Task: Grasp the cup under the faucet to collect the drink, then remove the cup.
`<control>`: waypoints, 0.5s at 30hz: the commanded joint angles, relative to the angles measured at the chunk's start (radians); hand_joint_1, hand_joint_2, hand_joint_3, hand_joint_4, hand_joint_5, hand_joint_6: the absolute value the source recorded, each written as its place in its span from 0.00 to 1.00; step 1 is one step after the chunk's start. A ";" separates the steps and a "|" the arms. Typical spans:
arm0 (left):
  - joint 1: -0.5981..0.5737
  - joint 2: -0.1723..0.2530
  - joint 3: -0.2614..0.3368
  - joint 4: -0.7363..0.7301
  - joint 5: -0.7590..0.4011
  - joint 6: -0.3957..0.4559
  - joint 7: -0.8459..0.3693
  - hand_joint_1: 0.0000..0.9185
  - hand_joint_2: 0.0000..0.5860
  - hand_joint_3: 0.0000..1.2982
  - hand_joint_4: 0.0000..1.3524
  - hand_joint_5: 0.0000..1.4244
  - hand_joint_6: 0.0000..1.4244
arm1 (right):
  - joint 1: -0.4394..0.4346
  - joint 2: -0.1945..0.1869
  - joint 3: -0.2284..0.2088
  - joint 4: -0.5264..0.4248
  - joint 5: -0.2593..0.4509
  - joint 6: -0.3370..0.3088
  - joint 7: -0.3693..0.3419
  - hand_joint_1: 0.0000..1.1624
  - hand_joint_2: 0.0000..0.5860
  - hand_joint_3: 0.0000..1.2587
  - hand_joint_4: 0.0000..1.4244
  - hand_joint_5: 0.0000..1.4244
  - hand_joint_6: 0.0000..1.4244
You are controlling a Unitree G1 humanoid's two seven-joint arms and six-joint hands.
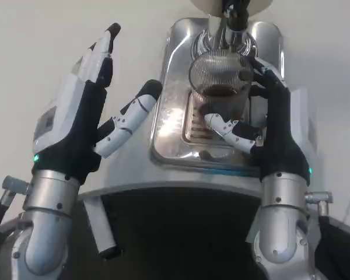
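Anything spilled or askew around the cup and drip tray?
Nothing stands out. The cup is upright under the faucet with dark drink in it, the right hand around it; no spill shows on the drip tray.

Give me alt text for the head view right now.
The right hand grips a ribbed glass cup holding some dark drink under the faucet, above a steel drip tray. The left hand is raised beside the tray, fingers apart, holding nothing.

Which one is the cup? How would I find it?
Find the shiny silver drip tray in the middle. The cup is above it under the faucet, held by the right robot hand. It is see-through ribbed glass with dark drink inside.
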 commanded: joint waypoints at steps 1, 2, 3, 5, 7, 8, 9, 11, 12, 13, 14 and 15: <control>0.011 0.013 0.003 0.007 -0.008 0.005 -0.004 0.00 0.36 0.00 0.00 0.00 0.00 | 0.020 0.022 0.008 -0.048 0.007 -0.018 0.000 1.00 0.68 0.65 0.62 0.66 0.85; 0.010 0.013 0.003 0.008 -0.008 0.004 -0.004 0.00 0.36 0.00 0.00 0.00 0.00 | 0.026 0.020 0.012 -0.055 0.007 -0.021 0.002 1.00 0.67 0.66 0.62 0.66 0.85; 0.010 0.013 0.003 0.009 -0.009 0.004 -0.004 0.00 0.36 0.00 0.00 0.00 0.00 | 0.033 0.017 0.017 -0.063 0.006 -0.025 0.007 1.00 0.67 0.66 0.62 0.66 0.86; 0.009 0.014 0.003 0.014 -0.009 0.003 -0.004 0.00 0.36 0.00 0.00 0.00 0.00 | 0.054 0.014 0.029 -0.077 0.006 -0.031 0.015 1.00 0.67 0.66 0.62 0.66 0.86; 0.009 0.015 0.003 0.016 -0.009 0.002 -0.003 0.00 0.36 0.00 0.00 0.00 0.00 | 0.072 0.015 0.034 -0.088 0.009 -0.030 0.018 1.00 0.66 0.66 0.62 0.66 0.86; 0.010 0.015 0.003 0.016 -0.009 0.003 -0.003 0.00 0.36 0.00 0.00 0.00 0.00 | 0.079 0.013 0.034 -0.090 0.014 -0.034 0.017 1.00 0.66 0.66 0.62 0.66 0.86; 0.011 0.017 0.004 0.015 -0.009 0.004 -0.003 0.00 0.36 0.00 0.00 0.00 0.00 | 0.083 0.012 0.034 -0.091 0.017 -0.036 0.017 1.00 0.66 0.66 0.62 0.66 0.86; 0.013 0.019 0.005 0.013 -0.008 0.005 -0.004 0.00 0.36 0.00 0.00 0.00 0.00 | 0.089 0.005 0.035 -0.095 0.025 -0.044 0.018 1.00 0.66 0.66 0.63 0.66 0.87; 0.014 0.021 0.007 0.013 -0.008 0.006 -0.004 0.00 0.36 0.00 0.00 0.00 0.00 | 0.093 0.001 0.036 -0.099 0.029 -0.048 0.021 1.00 0.65 0.66 0.63 0.66 0.87; 0.017 0.026 0.008 0.009 -0.003 0.010 -0.003 0.00 0.36 0.00 0.00 0.00 0.00 | 0.103 -0.002 0.038 -0.107 0.034 -0.053 0.025 1.00 0.65 0.66 0.63 0.66 0.87; 0.020 0.033 0.010 0.006 0.002 0.014 -0.005 0.00 0.36 0.00 0.00 0.00 0.00 | 0.109 -0.004 0.040 -0.113 0.038 -0.056 0.029 1.00 0.65 0.66 0.63 0.66 0.87; 0.021 0.038 0.011 0.004 0.005 0.016 -0.006 0.00 0.36 0.00 0.00 0.00 0.00 | 0.118 -0.006 0.042 -0.120 0.040 -0.060 0.032 1.00 0.64 0.66 0.63 0.66 0.87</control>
